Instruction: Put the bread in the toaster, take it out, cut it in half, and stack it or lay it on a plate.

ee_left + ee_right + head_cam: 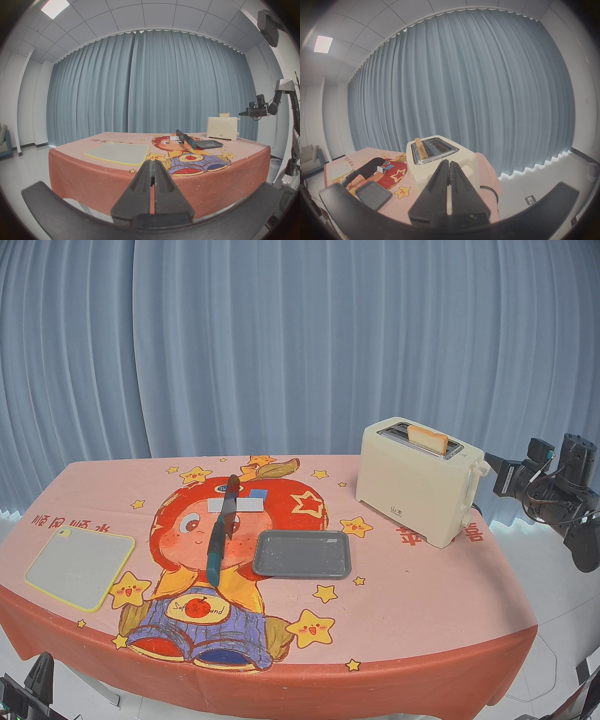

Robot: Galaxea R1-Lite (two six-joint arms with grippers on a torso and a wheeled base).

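A cream toaster (417, 485) stands at the table's right side, with a slice of bread (428, 439) sticking up out of one slot. My right gripper (449, 162) is shut and empty, level with the toaster's right end and just off its side lever (480, 469). The bread (421, 148) stands in the slot farther from that gripper. My left gripper (152, 162) is shut and empty, low in front of the table's left front edge. A teal-handled knife (220, 532) rests tilted on a small white stand. A grey plate (302, 554) lies beside it.
A grey cutting board with a yellow rim (79, 566) lies at the front left of the table. A pink cartoon cloth covers the table. A blue curtain hangs behind. The toaster's cord runs off the table's right edge.
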